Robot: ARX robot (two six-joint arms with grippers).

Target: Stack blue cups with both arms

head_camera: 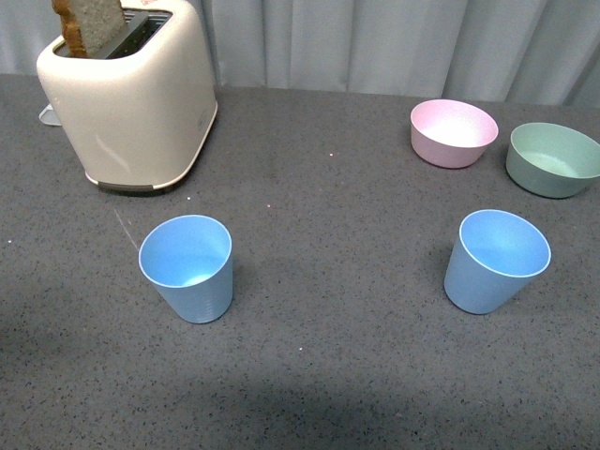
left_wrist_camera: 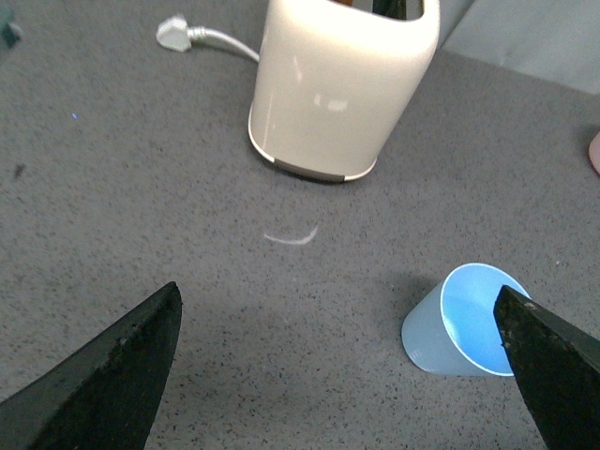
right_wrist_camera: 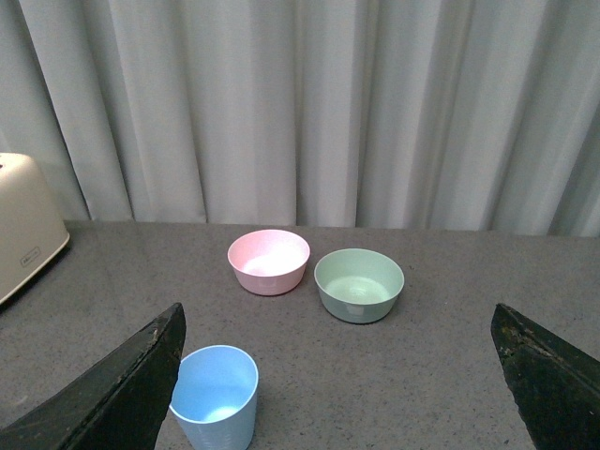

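Two light blue cups stand upright and apart on the dark grey table: one at the left (head_camera: 190, 265), one at the right (head_camera: 494, 260). Neither arm shows in the front view. In the left wrist view my left gripper (left_wrist_camera: 337, 305) is open and empty, and the left cup (left_wrist_camera: 461, 323) sits beside one of its black fingers (left_wrist_camera: 553, 361). In the right wrist view my right gripper (right_wrist_camera: 337, 323) is open and empty, and the right cup (right_wrist_camera: 217, 396) stands next to one of its fingers (right_wrist_camera: 122, 389).
A cream toaster (head_camera: 131, 89) with a slice of bread (head_camera: 89, 23) stands at the back left; its plug and cord (left_wrist_camera: 202, 36) lie beside it. A pink bowl (head_camera: 454, 132) and a green bowl (head_camera: 553, 158) sit at the back right. A grey curtain (right_wrist_camera: 300, 103) hangs behind.
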